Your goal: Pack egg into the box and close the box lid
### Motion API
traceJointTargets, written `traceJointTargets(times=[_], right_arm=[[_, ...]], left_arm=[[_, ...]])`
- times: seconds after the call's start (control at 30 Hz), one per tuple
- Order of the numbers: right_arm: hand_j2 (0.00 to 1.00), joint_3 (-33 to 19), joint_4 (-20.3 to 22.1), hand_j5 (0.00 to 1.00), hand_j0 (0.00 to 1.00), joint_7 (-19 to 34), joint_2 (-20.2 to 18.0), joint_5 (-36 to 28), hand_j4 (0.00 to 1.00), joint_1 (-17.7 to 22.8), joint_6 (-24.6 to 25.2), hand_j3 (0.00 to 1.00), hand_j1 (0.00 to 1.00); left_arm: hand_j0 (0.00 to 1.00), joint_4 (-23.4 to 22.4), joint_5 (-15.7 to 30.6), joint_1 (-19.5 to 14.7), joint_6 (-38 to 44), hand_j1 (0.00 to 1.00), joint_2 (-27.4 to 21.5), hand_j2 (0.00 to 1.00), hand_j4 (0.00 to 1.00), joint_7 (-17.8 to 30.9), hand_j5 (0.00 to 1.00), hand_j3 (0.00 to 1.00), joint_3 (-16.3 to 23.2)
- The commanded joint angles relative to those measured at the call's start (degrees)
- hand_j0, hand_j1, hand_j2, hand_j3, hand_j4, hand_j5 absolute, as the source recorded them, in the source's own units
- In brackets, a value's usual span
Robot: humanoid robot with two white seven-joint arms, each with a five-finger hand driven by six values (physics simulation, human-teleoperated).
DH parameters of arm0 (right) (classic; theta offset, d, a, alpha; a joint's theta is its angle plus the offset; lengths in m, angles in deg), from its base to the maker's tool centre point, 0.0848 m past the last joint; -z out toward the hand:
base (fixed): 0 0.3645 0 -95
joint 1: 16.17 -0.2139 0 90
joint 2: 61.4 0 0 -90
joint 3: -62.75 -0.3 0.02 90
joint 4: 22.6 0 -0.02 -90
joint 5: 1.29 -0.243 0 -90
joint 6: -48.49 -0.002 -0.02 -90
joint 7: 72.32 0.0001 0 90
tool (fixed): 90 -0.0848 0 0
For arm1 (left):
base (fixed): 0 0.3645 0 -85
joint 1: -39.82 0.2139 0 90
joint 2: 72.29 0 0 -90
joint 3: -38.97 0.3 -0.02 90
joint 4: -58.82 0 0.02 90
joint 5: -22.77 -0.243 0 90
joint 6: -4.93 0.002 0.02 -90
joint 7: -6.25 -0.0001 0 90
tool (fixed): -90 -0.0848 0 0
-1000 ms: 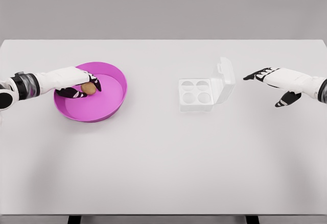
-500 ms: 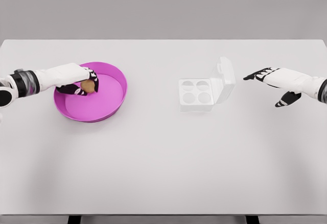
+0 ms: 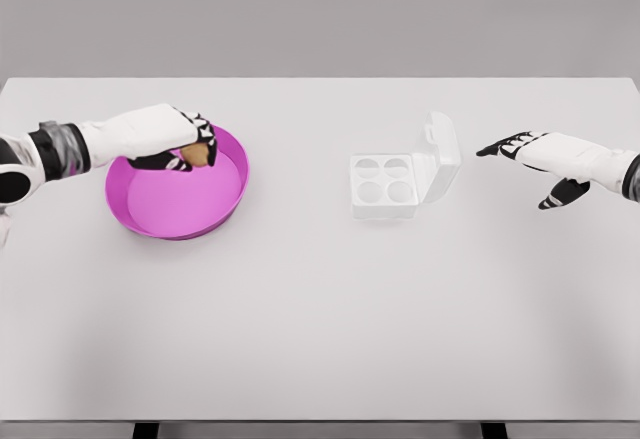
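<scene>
One small brown egg [image 3: 194,154] sits clasped in the fingers of the left hand [image 3: 180,139], above the back part of the single round magenta plastic bowl [image 3: 215,209] on the white table [image 3: 320,319]. One clear plastic egg box [image 3: 385,187] lies well to the right, with four round cups (all unfilled) and its lid [image 3: 440,154] standing open. The right hand [image 3: 535,159] hovers beyond it, fingers spread, holding nothing.

White table [image 3: 320,319]: one magenta round tray [image 3: 190,221] rests toward its left edge. One clear four-cup egg box [image 3: 384,187], lid raised, rests right of centre, well apart from the tray.
</scene>
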Motion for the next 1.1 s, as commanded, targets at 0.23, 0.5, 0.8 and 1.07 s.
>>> traceJointTargets(times=[0.23, 0.5, 0.8, 1.07], right_arm=[[1.00, -0.1, 2.1, 1.00, 1.00, 0.0, -0.2, -0.5, 1.00, 0.3, 0.2, 1.00, 1.00], [1.00, -0.7, 2.2, 1.00, 1.00, 0.0, -2.2, -0.9, 1.00, 0.8, 0.2, 1.00, 1.00], [1.00, -1.0, 3.4, 1.00, 1.00, 0.0, -3.7, -1.0, 1.00, 1.3, 0.2, 1.00, 1.00], [1.00, -1.0, 5.7, 1.00, 1.00, 0.0, -3.8, -1.2, 1.00, 2.2, 0.2, 1.00, 1.00]], left_arm=[[0.35, 3.3, 0.4, 0.0, 0.2, 0.35, 0.5, 0.35, 0.35, 0.0, 0.35, 0.35, -0.3], [0.35, 5.1, 0.7, -0.2, 0.2, 0.35, 1.5, 0.35, 0.35, 0.0, 0.35, 0.35, -0.2], [0.35, 5.1, 0.7, -0.3, 0.2, 0.35, 5.3, 0.35, 0.35, 0.0, 0.35, 0.35, -0.2], [0.36, 5.1, 0.4, -0.4, 0.2, 0.36, 9.2, 0.36, 0.36, 0.0, 0.36, 0.36, 0.3]])
